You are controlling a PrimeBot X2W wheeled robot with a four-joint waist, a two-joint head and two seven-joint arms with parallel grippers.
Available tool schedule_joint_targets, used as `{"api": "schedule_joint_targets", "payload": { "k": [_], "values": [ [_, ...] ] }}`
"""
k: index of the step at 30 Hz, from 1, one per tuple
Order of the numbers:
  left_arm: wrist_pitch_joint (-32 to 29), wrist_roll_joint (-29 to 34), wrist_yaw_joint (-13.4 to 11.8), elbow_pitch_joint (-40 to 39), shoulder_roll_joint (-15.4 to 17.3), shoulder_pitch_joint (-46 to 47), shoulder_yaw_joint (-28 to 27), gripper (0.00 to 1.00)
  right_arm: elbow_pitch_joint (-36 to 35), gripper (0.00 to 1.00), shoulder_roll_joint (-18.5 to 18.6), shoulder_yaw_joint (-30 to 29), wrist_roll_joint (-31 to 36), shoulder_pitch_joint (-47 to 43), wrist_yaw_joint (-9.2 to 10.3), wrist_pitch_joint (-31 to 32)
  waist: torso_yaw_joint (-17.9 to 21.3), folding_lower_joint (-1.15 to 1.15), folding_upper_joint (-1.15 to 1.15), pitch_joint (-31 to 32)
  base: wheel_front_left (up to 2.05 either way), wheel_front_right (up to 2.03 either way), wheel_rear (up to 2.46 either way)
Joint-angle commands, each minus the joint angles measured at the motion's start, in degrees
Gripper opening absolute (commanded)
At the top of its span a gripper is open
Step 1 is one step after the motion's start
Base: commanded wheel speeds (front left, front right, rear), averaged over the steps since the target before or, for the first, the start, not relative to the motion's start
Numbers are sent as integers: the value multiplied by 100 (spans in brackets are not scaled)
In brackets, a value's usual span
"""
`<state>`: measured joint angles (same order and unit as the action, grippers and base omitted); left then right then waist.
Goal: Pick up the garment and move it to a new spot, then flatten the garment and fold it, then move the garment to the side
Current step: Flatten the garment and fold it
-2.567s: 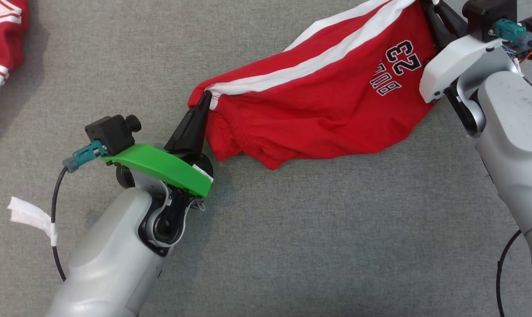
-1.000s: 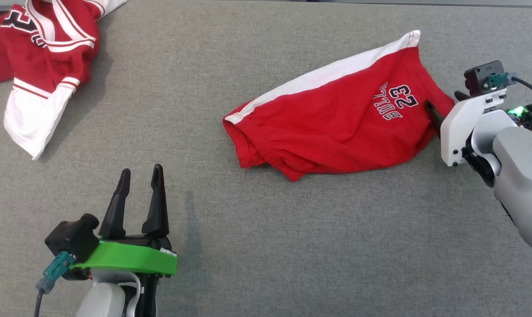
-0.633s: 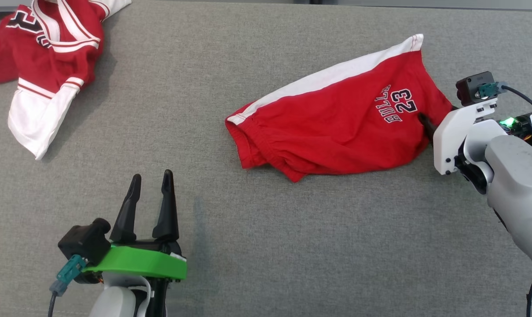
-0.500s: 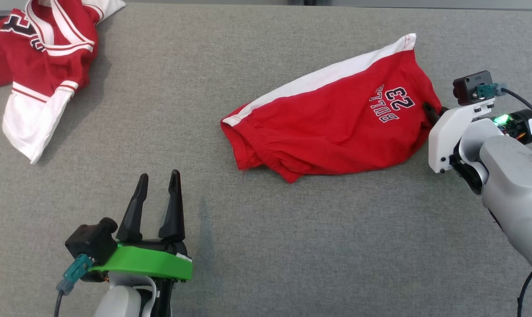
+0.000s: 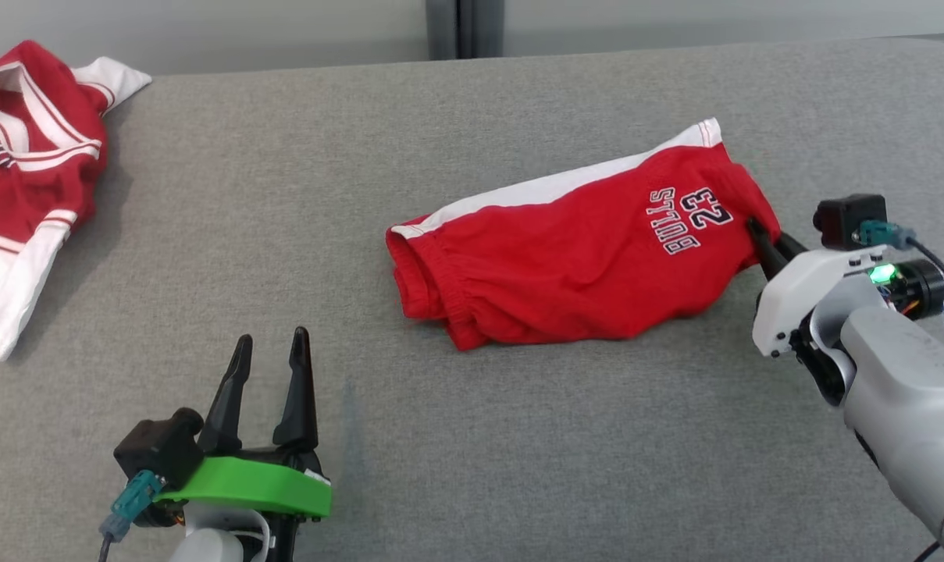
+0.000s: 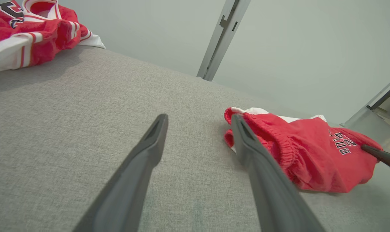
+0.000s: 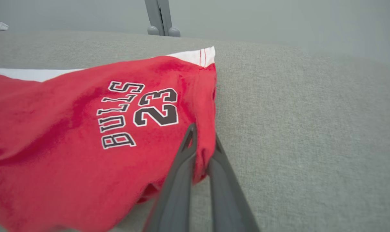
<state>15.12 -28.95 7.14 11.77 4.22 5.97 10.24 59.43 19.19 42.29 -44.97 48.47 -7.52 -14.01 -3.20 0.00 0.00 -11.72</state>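
The garment (image 5: 565,250) is a pair of red shorts with a white side stripe and "BULLS 23" print, lying folded over on the grey table (image 5: 518,437), right of centre. My right gripper (image 5: 756,234) is shut on the garment's right edge; in the right wrist view its fingers pinch a fold of red cloth (image 7: 204,133) below the print on the garment (image 7: 69,135). My left gripper (image 5: 272,337) stands open at the lower left, apart from the garment, with nothing between its fingers. In the left wrist view the left gripper (image 6: 198,116) points past the garment's (image 6: 311,154) elastic waistband end.
A second red and white jersey (image 5: 26,172) lies crumpled at the table's far left corner, also in the left wrist view (image 6: 30,35). A grey post (image 5: 464,27) stands behind the table's back edge against a pale wall.
The head camera has tilted up. My right gripper has shut on the garment's right edge. Earlier the left gripper let go of the waistband end and drew back; it stays open.
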Motion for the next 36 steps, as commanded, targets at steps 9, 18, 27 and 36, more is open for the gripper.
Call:
{"api": "schedule_joint_targets", "payload": {
  "k": [9, 18, 27, 36],
  "values": [
    [4, 170, 35, 107, -15, -266, -157, 100, -425, 0, 73, -987, 299, -980, 6, -121, 714, 0, 0, 447, 0, 0, 0],
    [4, 329, 43, 216, -28, -239, -132, 100, -844, 0, -113, -2070, 1070, -1469, 6, -123, 584, 0, 0, 435, 0, 0, 0],
    [4, 609, 17, 285, -70, -240, -256, 100, -1173, 0, -763, -2177, 1825, -1046, 6, -119, 237, 0, 0, 502, 0, 0, 0],
    [4, 685, 18, 294, -113, -307, -347, 100, -1458, 0, -1490, -936, 2063, -791, 6, 395, -105, 0, 0, 530, 0, 0, 0]
  ]
}}
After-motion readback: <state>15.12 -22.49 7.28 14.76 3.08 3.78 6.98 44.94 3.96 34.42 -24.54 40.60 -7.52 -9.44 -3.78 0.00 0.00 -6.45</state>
